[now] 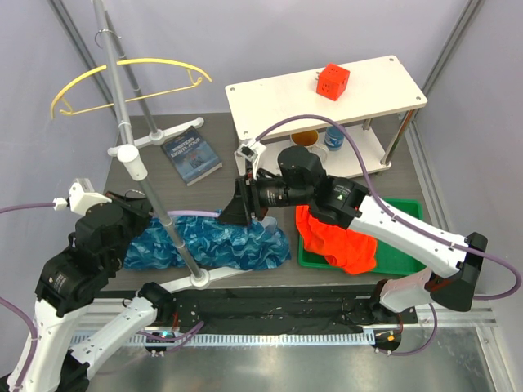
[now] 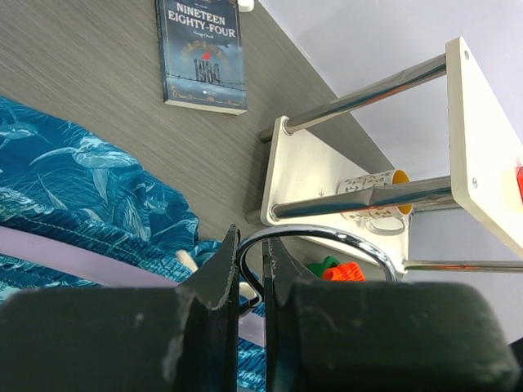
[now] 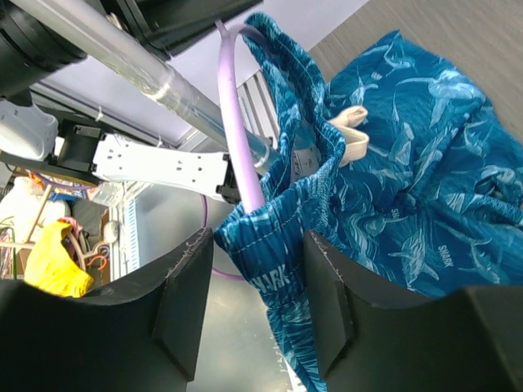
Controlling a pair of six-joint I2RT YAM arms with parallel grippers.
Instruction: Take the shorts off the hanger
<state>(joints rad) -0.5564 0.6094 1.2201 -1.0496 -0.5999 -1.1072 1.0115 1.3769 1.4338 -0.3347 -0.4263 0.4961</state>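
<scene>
Above the dark wood-grain table (image 1: 196, 196), the blue-teal shorts (image 1: 237, 245) hang from a hanger along the near edge. Their long axis runs from 9 to 3 o'clock in the top view.

The right gripper (image 3: 260, 245) reaches in from 3 o'clock. Its fingers are closed partway on the bunched waistband, and the cloth touches both pads. The right wrist view shows this grip most clearly. It also shows the lavender hanger (image 3: 233, 122) threaded through the waist opening, with a cream drawstring beside it.

The left gripper (image 2: 252, 245) sits at the 9 o'clock end of the shorts. Its fingers are pressed almost together on the chrome hook (image 2: 327, 235), a hold seen only in the left wrist view.

At 3 o'clock, the orange shorts (image 1: 343, 241) are heaped over the rim of a green tray (image 1: 409, 214), partly under the right forearm.

Farther back, a book (image 1: 192, 153) lies flat, its title legible only from the left wrist. Beyond it is a white shelf (image 1: 368, 94) with a red cube (image 1: 333, 82) on top and a mug (image 2: 372, 189) on its lower deck.

At 11 o'clock a silver rack pole (image 1: 122, 90) leans across the view, carrying a bare yellow hanger (image 1: 78, 83). Pale grey-lilac walls close in the space.
</scene>
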